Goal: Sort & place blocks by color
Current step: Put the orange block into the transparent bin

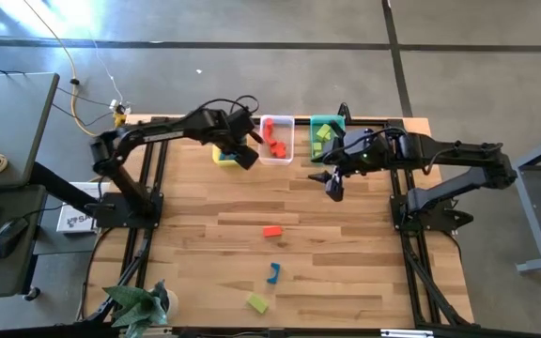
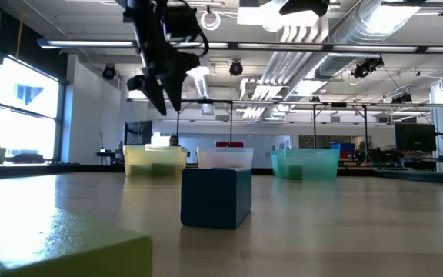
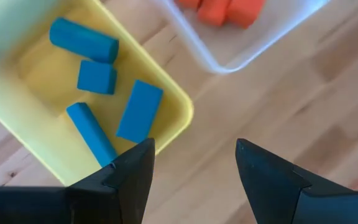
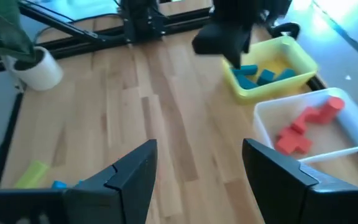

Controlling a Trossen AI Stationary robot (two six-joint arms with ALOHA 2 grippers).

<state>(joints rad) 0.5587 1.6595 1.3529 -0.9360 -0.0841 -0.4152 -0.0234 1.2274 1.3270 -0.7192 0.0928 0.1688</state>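
Note:
My left gripper [image 1: 245, 156] [image 3: 194, 146] hangs open over the near right corner of the yellow bin [image 1: 222, 153] and holds nothing. Several blue blocks [image 3: 138, 111] lie in that bin. Red-orange blocks [image 1: 274, 141] lie in the clear bin [image 1: 287, 155], and yellow-green ones [image 1: 323, 137] in the teal bin [image 1: 314, 122]. My right gripper [image 1: 333, 186] [image 4: 199, 146] is open and empty above the table, just near of the teal bin. On the table lie a red-orange block [image 1: 271, 230], a blue block [image 1: 273, 273] [image 2: 216, 196] and a yellow-green block [image 1: 257, 302].
The three bins stand side by side along the far edge, seen low as yellow [image 2: 156, 160], clear [image 2: 224, 158] and teal [image 2: 306, 163]. A potted plant [image 1: 139, 302] sits at the near left corner. Bare wood lies between the bins and the loose blocks.

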